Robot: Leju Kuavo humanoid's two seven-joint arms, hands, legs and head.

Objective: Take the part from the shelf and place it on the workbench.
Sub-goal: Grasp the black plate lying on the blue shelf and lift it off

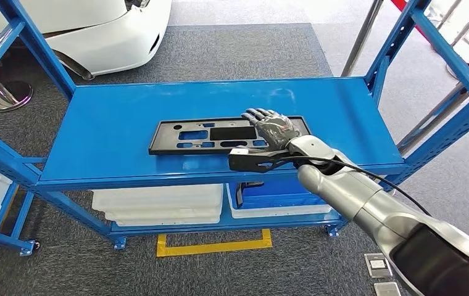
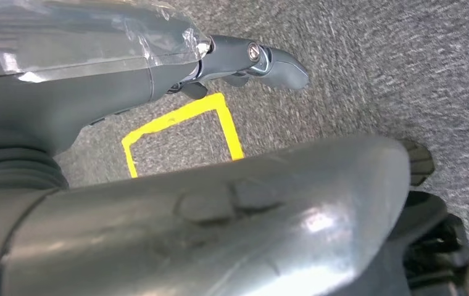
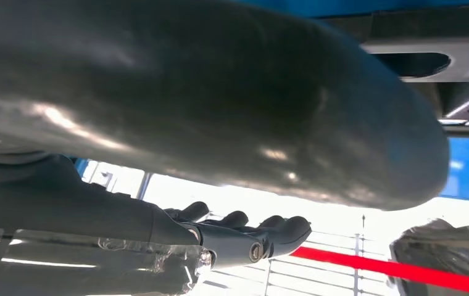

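1 right hand (image 1: 273,128) flat over black part (image 1: 198,135) on blue shelf (image 1: 108,123).

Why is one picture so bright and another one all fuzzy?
In the right wrist view, white daylight behind the right hand washes out the background, so the fingers look dark. In the left wrist view, the grey carpet is smeared with blur, and a shiny glare spot sits on the thumb. The head view is sharp and evenly lit, with soft glare on the blue shelf.
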